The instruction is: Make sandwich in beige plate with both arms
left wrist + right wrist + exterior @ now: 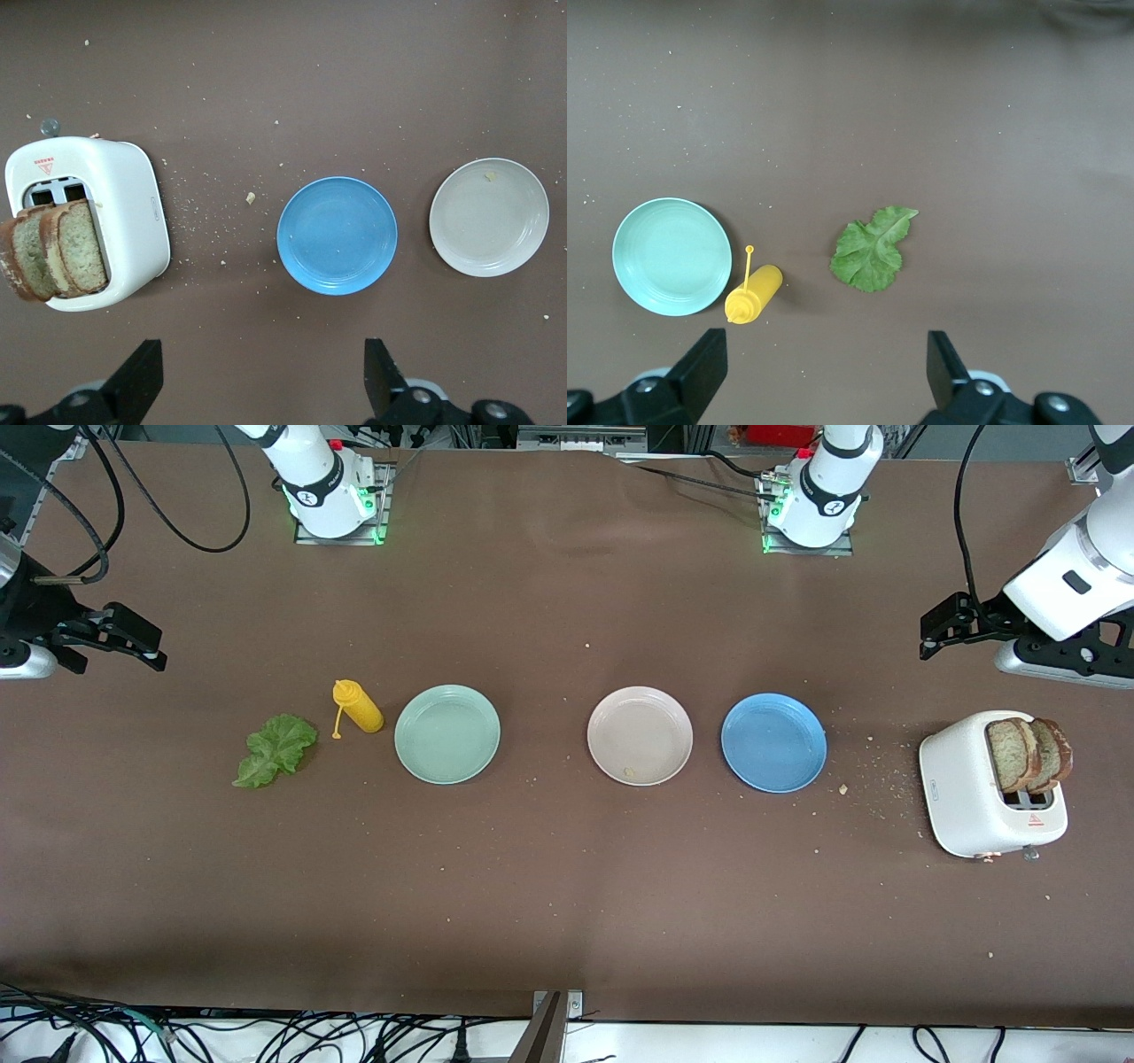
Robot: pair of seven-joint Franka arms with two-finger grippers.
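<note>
Brown table [567,921]: lettuce [275,749], mustard btl [358,707], mint plate [447,734], beige plate [640,735], blue plate [773,742], toaster [983,788], crumbs

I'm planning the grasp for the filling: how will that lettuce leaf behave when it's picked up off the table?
The lettuce leaf looks thin and ruffled, so it will probably flop and droop from wherever it is pinched. It lies flat on the table, so getting a finger under an edge may be hard. It is likely very light and could tear if squeezed hard.
</note>
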